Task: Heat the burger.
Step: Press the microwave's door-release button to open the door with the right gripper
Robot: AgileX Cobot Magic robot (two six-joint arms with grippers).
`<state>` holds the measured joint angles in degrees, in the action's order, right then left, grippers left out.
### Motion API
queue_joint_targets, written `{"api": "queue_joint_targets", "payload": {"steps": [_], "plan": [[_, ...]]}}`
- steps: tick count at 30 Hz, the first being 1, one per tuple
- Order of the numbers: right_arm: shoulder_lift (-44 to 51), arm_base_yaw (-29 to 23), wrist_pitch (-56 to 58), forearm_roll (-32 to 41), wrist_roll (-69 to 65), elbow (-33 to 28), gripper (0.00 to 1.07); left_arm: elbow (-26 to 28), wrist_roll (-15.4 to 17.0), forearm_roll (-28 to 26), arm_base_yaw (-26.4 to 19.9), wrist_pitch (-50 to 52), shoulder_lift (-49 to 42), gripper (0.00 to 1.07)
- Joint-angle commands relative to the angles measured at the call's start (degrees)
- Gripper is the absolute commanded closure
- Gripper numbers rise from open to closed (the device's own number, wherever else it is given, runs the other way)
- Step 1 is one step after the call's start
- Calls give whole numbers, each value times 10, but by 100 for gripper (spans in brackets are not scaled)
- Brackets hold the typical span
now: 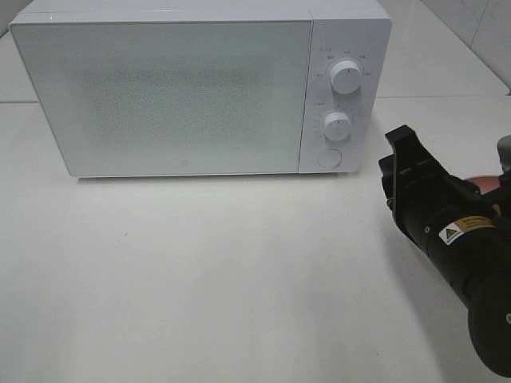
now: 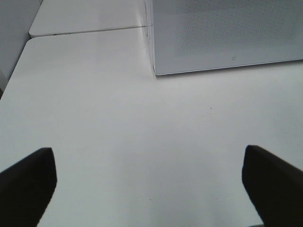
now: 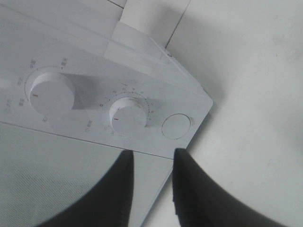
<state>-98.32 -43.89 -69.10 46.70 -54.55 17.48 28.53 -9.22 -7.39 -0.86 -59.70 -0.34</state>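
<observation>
The burger is out of view. A white microwave (image 1: pixel 160 88) stands at the back of the table with its door shut. My right gripper (image 1: pixel 399 148) hovers just right of the control panel, pointing at it. In the right wrist view its fingers (image 3: pixel 154 158) stand a narrow gap apart with nothing between them, just short of the round button (image 3: pixel 175 126) and the lower dial (image 3: pixel 128 116). My left gripper (image 2: pixel 149 189) is wide open over bare table, in front of the microwave's left corner (image 2: pixel 156 71).
The panel carries two dials (image 1: pixel 346 77) (image 1: pixel 338 126) above the round button (image 1: pixel 328 159). A sliver of something pink (image 1: pixel 481 182) shows behind the right arm. The white table (image 1: pixel 200 279) stretches out in front of the microwave.
</observation>
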Motion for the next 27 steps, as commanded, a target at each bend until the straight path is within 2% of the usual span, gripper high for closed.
{"api": "queue_joint_targets", "payload": {"steps": [1, 2, 3, 4, 16, 27], "plan": [[1, -1, -6, -11, -98, 2, 92, -2, 5, -3, 3, 2, -14, 4], [1, -1, -3, -13, -121, 2, 99, -2, 5, -3, 3, 2, -14, 4], [1, -1, -3, -13, -121, 2, 99, -2, 5, -3, 3, 2, -14, 4], [1, -1, 8, -13, -136, 2, 107, -2, 5, -3, 3, 2, -14, 4], [0, 3, 37, -10, -153, 5, 107, -2, 5, -3, 3, 2, -14, 4], [-70, 3, 52, -26, -176, 64, 107, -2, 5, -3, 3, 2, -14, 4]]}}
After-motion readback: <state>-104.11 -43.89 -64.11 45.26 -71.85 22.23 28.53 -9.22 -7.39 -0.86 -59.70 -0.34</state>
